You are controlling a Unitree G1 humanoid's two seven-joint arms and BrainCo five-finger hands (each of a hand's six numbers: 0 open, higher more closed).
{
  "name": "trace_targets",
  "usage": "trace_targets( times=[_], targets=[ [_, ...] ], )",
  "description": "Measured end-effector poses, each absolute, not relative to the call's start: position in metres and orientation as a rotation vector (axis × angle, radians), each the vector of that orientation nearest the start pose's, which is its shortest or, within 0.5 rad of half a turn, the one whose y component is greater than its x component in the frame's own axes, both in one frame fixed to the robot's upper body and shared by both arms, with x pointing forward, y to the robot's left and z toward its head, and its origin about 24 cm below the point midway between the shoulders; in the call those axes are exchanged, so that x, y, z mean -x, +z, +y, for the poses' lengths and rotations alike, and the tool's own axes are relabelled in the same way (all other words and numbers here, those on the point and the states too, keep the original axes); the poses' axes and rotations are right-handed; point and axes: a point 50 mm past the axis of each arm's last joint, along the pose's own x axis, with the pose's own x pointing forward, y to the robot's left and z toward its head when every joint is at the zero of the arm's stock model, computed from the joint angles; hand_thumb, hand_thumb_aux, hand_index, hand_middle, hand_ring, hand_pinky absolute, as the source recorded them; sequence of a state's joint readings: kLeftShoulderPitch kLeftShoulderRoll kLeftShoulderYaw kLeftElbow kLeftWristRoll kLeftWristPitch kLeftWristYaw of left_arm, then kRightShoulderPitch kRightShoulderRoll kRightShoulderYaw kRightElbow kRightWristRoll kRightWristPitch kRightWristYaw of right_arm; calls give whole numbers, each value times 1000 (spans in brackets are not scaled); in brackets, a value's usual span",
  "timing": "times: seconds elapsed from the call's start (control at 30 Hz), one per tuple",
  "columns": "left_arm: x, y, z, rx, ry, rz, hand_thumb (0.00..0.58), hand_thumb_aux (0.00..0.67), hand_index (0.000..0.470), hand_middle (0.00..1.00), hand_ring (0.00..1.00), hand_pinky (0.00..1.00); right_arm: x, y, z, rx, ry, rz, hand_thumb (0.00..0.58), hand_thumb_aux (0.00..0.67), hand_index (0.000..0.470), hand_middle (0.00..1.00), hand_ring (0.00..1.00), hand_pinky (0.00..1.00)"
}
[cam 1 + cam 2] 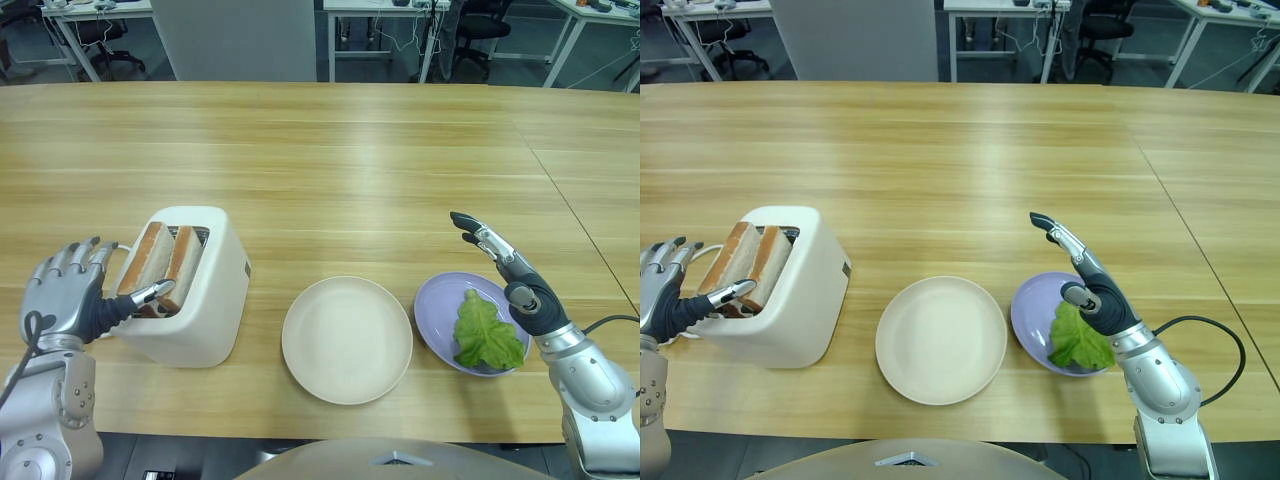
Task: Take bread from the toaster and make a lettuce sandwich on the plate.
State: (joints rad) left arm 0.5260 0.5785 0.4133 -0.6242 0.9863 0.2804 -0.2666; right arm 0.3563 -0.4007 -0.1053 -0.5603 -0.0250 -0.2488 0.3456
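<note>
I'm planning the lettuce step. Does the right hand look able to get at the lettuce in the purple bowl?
Probably yes: the right hand hangs open right by the bowl, and the lettuce lies uncovered inside it.

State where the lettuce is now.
In both views the lettuce lies in the purple bowl on the robot's right, beside the cream plate, near the right hand.

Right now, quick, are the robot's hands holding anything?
Left hand: open, empty, beside the toaster.
Right hand: open, empty, by the purple bowl.
</note>
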Motion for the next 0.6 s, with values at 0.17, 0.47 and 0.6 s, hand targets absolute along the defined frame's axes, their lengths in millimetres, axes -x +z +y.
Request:
trace_targets(
  times=[0.17, 0.47, 0.6],
  targets=[
    [-145, 142, 307, -1628, 322, 364, 0, 0, 0, 0, 0, 0, -172, 128, -192, 541, 371, -373, 0, 0, 0, 0, 0, 0],
    [-148, 137, 308, -1535, 348, 376, 27, 16, 11, 0, 0, 0, -171, 128, -192, 541, 374, -370, 0, 0, 0, 0, 0, 0],
    [-149, 130, 308, -1475, 349, 384, 0, 0, 0, 0, 0, 0, -170, 127, -192, 541, 376, -366, 0, 0, 0, 0, 0, 0]
  ],
)
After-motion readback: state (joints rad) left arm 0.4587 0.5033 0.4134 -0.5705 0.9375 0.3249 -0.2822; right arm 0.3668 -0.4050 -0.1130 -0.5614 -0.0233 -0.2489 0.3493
